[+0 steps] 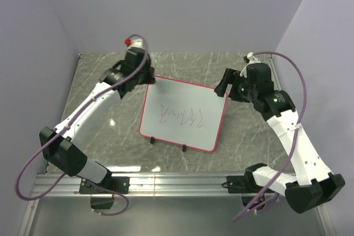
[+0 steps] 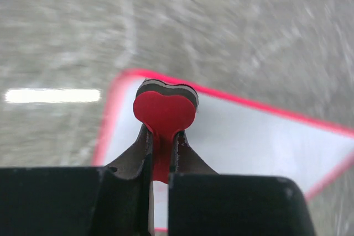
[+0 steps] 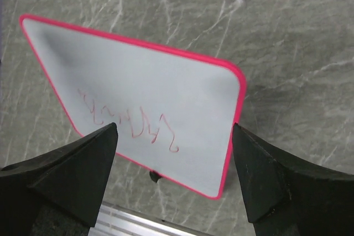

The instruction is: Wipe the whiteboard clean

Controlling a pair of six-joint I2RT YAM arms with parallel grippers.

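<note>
The whiteboard [image 1: 182, 114] stands propped up on the marble table, white with a red-pink frame, black feet on its near edge and red scribbles [image 1: 182, 117] in the middle. My left gripper [image 1: 150, 77] is over the board's far-left corner, shut on a small red heart-shaped eraser [image 2: 165, 111] with a grey-black pad; the board [image 2: 249, 142] shows below it. My right gripper [image 1: 222, 88] is open and empty above the board's far-right corner; the board [image 3: 138, 98] and its scribbles [image 3: 130, 120] show between the wide fingers [image 3: 88, 158].
Grey marble tabletop [image 1: 99, 136] surrounds the board. A metal rail [image 1: 177, 183] runs along the near edge by the arm bases. Lilac walls close in on the left, the back and the right.
</note>
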